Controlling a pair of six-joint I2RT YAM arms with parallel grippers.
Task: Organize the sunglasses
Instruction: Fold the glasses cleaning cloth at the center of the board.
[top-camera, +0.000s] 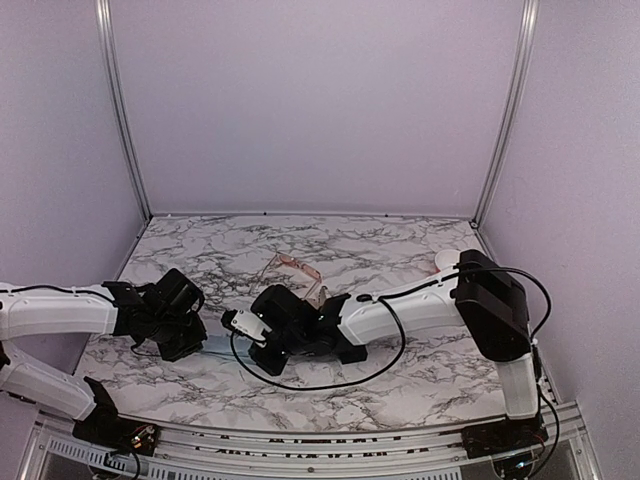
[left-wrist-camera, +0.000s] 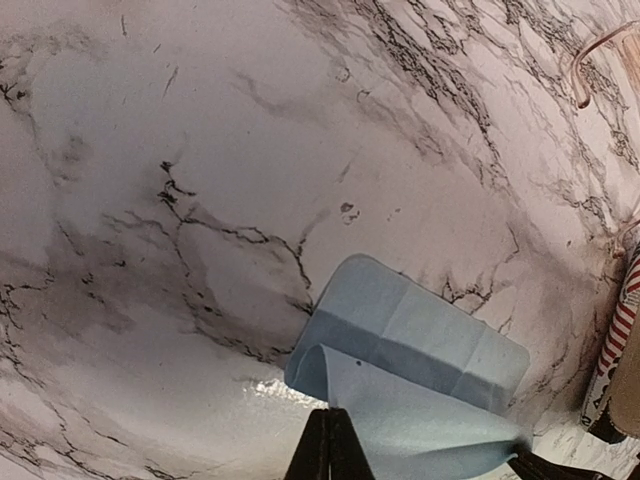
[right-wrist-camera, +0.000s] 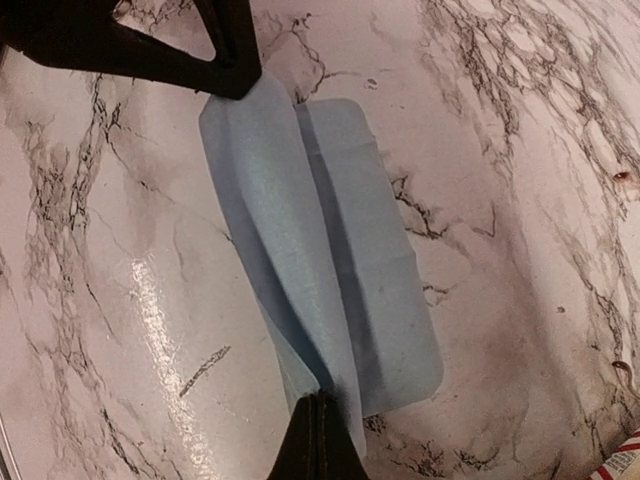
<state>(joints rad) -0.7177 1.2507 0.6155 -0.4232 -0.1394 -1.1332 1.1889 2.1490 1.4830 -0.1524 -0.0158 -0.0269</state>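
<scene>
Sunglasses (top-camera: 296, 266) lie on the marble table (top-camera: 420, 245) just beyond the two wrists, untouched. Light, thin-framed and probably fragile, they look best taken by the bridge or a temple, not the lenses. For now the left gripper (left-wrist-camera: 330, 428) and right gripper (right-wrist-camera: 318, 412) are each pinched fully closed on opposite edges of a soft blue cloth (left-wrist-camera: 420, 340), so neither is free. A striped case (left-wrist-camera: 620, 330) sits near the cloth.

Soft matt blue cloth (right-wrist-camera: 340, 250), glossy marble-patterned tabletop (left-wrist-camera: 150, 200), translucent sunglasses (top-camera: 298, 270)
</scene>
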